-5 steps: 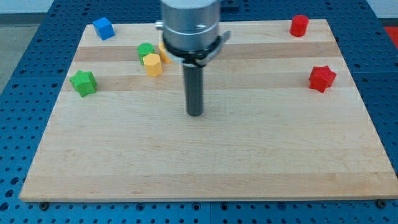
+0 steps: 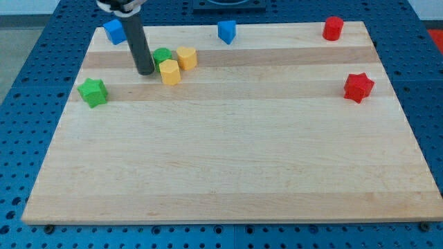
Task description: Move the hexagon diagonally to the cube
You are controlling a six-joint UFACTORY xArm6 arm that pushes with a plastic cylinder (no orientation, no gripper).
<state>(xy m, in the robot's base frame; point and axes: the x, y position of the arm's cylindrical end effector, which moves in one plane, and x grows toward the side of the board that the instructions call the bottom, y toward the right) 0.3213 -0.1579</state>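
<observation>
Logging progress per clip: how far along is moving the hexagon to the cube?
Done: nothing visible; the yellow hexagon sits clustered with the green block and yellow block. In hand: my tip stands just left of that cluster, beside the green block. Left: pushing the hexagon diagonally up-left to the blue cube.

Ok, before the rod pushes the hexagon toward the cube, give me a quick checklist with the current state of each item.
1. My tip in view: ok.
2. Tip by the yellow hexagon: ok, to its left in the view.
3. Tip on the side away from the blue cube: not ok, it stands between them.
4. Hexagon free of neighbours: not ok, the green block and yellow block crowd it.
5. Cube on the board: ok.
</observation>
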